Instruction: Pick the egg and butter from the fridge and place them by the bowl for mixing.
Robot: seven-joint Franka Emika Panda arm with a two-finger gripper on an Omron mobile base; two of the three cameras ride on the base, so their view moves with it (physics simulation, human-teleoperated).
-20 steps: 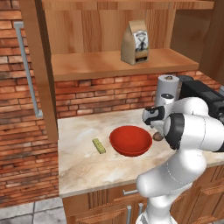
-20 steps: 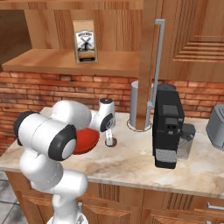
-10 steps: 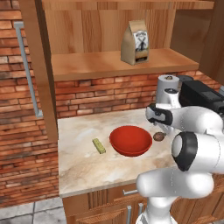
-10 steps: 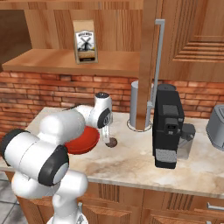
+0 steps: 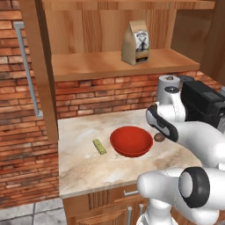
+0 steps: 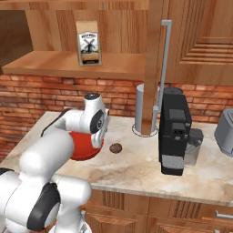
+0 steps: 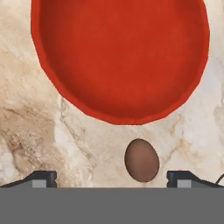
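The egg [image 7: 141, 160] lies on the marble counter just beside the rim of the red bowl [image 7: 120, 57]. My gripper [image 7: 111, 179] hovers above it, open, with nothing between its fingertips [image 7: 43, 178]. From the left base view the egg [image 5: 159, 137] rests right of the bowl [image 5: 131, 141], and the yellow butter [image 5: 99, 146] lies on the counter left of the bowl. In the right base view the egg [image 6: 115, 148] sits right of the bowl [image 6: 82, 149], in full view. The fridge is out of view.
A black coffee machine [image 6: 174, 132] stands right of the egg. Behind it are a paper towel roll [image 5: 168, 83] and a wooden post [image 6: 152, 68]. A coffee bag [image 5: 136, 42] sits on the shelf above. A toaster [image 6: 225, 129] stands at the far right.
My arm's elbow has swung back and down toward the base while the hand stays over the egg. The egg, bowl and butter have not moved. The jaws stay open.
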